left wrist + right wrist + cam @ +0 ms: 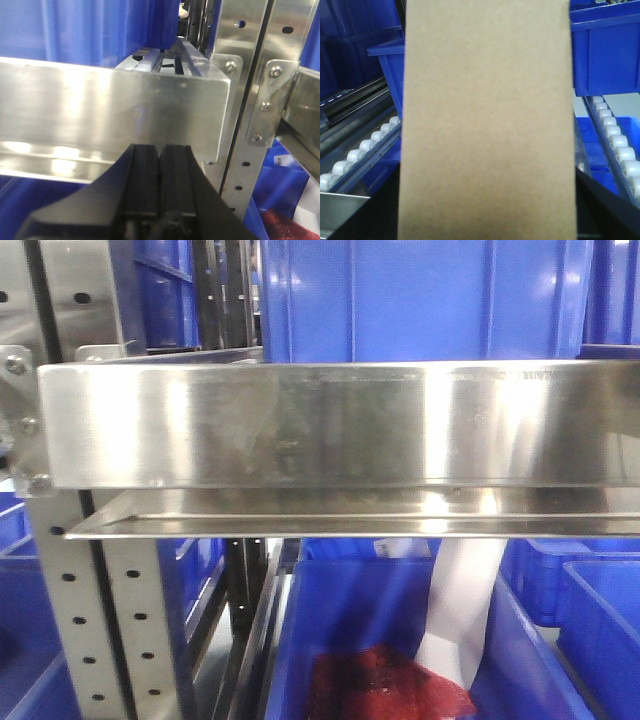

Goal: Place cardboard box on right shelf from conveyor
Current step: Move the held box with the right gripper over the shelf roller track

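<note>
The cardboard box [487,120] is right up against the right wrist camera and fills the middle of that view. It is held by the right gripper [487,225]. A dark finger [602,205] shows at the box's bottom right edge and more dark shows at its bottom left, so the box sits between them. The box is up in front of two sloping tracks of little white rollers [365,147], with blue bins [605,50] beside and behind it.

Only that view shows the box. The front view shows the right shelf [330,425] instead, and no arm at all. The left wrist view shows the left gripper [160,150] squeezed closed, its two black pads [142,170] touching with nothing between them, near a steel lip [100,105].

The box is flat, plain and tan, with a dull, soft look. The shelf is shiny, brushed metal with a wide front edge. A steel post [100,620] with round holes stands under its left end. The bins are smooth blue plastic.
</note>
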Robot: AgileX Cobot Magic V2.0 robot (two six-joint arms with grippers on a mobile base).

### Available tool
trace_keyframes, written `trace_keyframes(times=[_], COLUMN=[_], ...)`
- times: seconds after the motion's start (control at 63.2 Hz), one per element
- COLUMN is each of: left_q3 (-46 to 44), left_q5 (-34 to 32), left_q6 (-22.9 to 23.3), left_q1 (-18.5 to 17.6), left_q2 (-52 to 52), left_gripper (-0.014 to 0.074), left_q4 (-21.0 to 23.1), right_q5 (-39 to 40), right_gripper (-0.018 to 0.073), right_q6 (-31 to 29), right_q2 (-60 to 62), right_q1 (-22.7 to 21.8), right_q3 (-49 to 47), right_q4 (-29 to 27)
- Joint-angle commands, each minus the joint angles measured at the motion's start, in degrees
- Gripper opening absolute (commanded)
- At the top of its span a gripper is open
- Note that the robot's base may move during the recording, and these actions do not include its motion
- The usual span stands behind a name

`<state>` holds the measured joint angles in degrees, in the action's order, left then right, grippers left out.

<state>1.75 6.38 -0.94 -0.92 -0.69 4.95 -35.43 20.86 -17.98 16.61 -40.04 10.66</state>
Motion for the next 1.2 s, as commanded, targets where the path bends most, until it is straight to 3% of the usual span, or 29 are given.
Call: trace_keyframes(times=[0.0,1.187], left_q3=[-0.16,-0.16], left_q5=[-4.80,-4.80], left_q6=[0.29,0.29], left_q1=[-0.35,-0.35], left_q2=[-0.70,-0.70], left_gripper=[-0.0119,-0.0119], left_q4=[0.27,0.27], right_q5=[5.81,6.98], right_gripper=[0.0215,0.0215], right_q6=[-0.56,-0.56], right_q2=[-0.53,-0.80], right_q1=[-0.38,-0.38], right_q3=[-1.56,-1.74], right_q4=[1.33,1.33])
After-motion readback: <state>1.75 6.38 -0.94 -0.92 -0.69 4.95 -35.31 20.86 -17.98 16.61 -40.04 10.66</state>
